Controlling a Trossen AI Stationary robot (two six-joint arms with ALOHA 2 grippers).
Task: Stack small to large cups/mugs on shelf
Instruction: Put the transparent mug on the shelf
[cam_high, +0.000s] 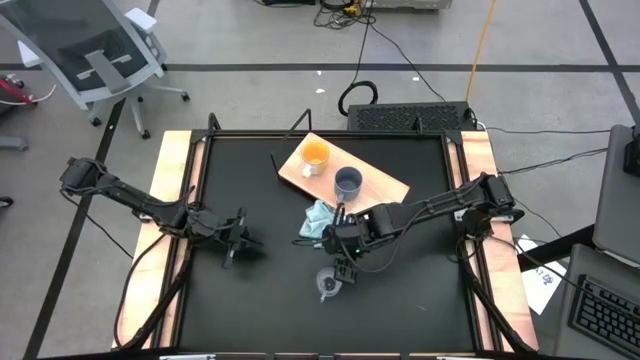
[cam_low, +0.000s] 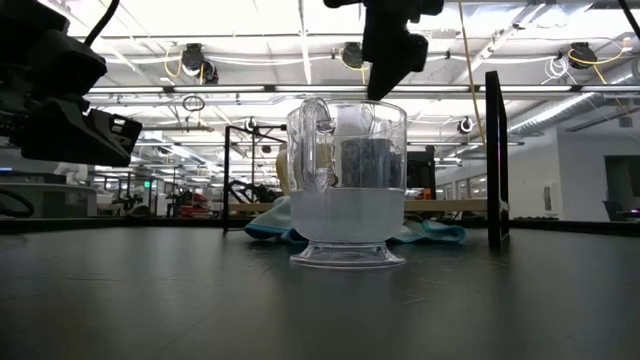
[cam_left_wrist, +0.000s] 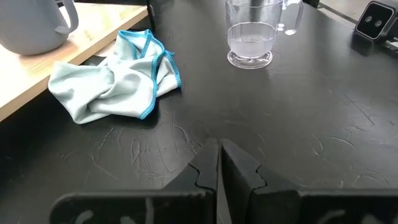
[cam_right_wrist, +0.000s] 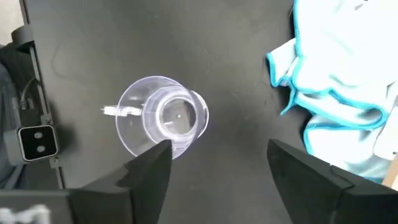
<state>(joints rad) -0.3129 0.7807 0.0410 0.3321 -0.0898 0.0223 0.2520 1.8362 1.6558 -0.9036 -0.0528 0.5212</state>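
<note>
High view, blue cloth (cam_high: 317, 219) between clear cup (cam_high: 329, 284) and shelf (cam_high: 385, 186)

In the high view the shelf (cam_high: 385, 187) lies tilted across the upper middle of the table (cam_high: 270, 310). On it the orange mug (cam_high: 314, 155) stands to the upper left and the grey-blue mug (cam_high: 348, 182) just to its lower right. The cloth (cam_high: 316, 219) lies below the shelf's lower edge. The clear cup (cam_high: 328, 283) stands further down, at lower centre, directly beneath the right gripper (cam_high: 346, 266). The left gripper (cam_high: 246, 247) sits well to the left of the cloth.
</note>
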